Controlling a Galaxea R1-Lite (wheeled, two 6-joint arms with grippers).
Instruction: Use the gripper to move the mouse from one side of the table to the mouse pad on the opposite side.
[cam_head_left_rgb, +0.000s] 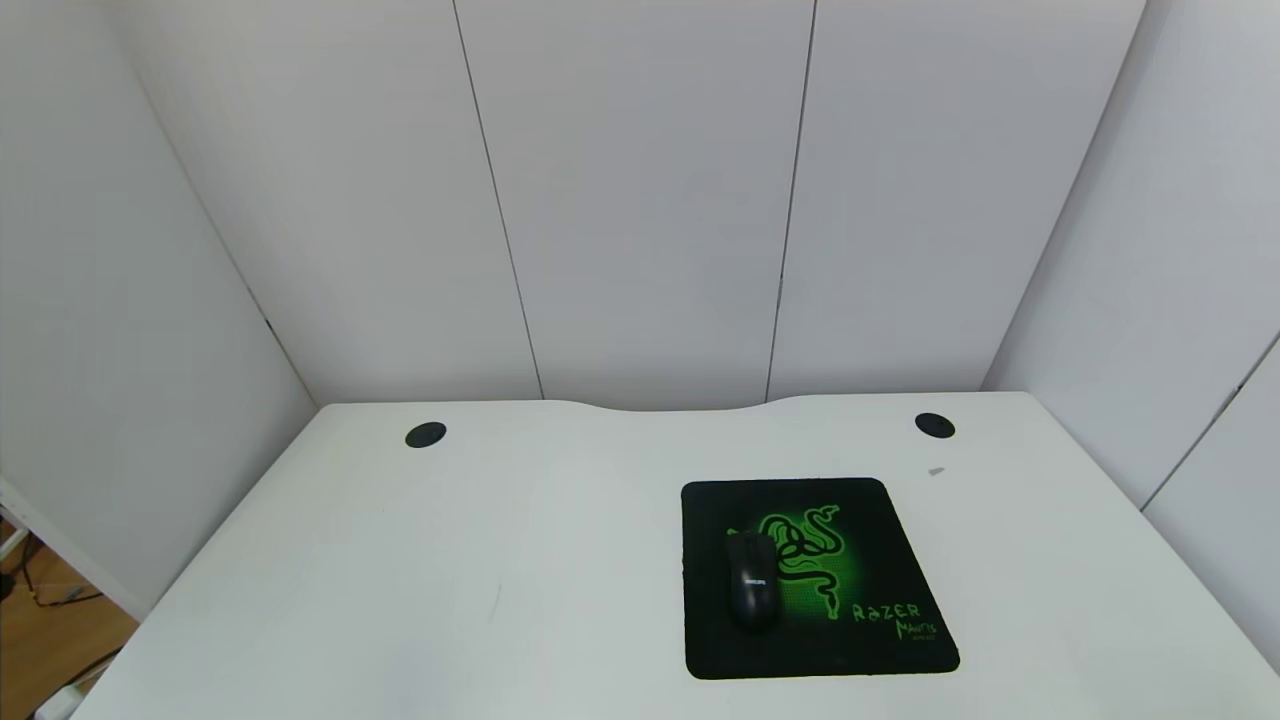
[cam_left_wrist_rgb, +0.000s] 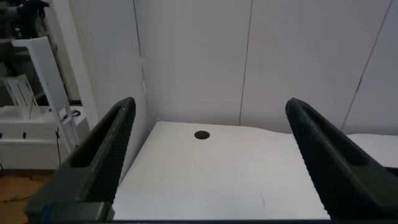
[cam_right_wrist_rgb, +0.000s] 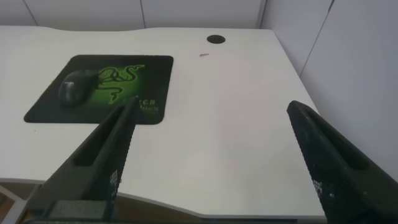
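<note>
The black mouse (cam_head_left_rgb: 751, 594) lies on the left part of the black mouse pad (cam_head_left_rgb: 880, 560) with the green snake emblem, on the right half of the white table (cam_head_left_rgb: 450, 580). Both also show in the right wrist view: the mouse (cam_right_wrist_rgb: 78, 87) on the pad (cam_right_wrist_rgb: 152, 68). Neither gripper shows in the head view. My left gripper (cam_left_wrist_rgb: 210, 107) is open and empty, held off the table's near left edge. My right gripper (cam_right_wrist_rgb: 211, 109) is open and empty, held off the table's near right edge, away from the pad.
Two round black holes (cam_head_left_rgb: 425, 435) (cam_head_left_rgb: 934, 425) sit near the table's back corners, with a curved notch (cam_head_left_rgb: 660, 405) between them. A small grey mark (cam_head_left_rgb: 936, 471) lies to the right of the pad's back right corner. White partition walls enclose the back and sides. Floor and cables show at far left (cam_head_left_rgb: 40, 600).
</note>
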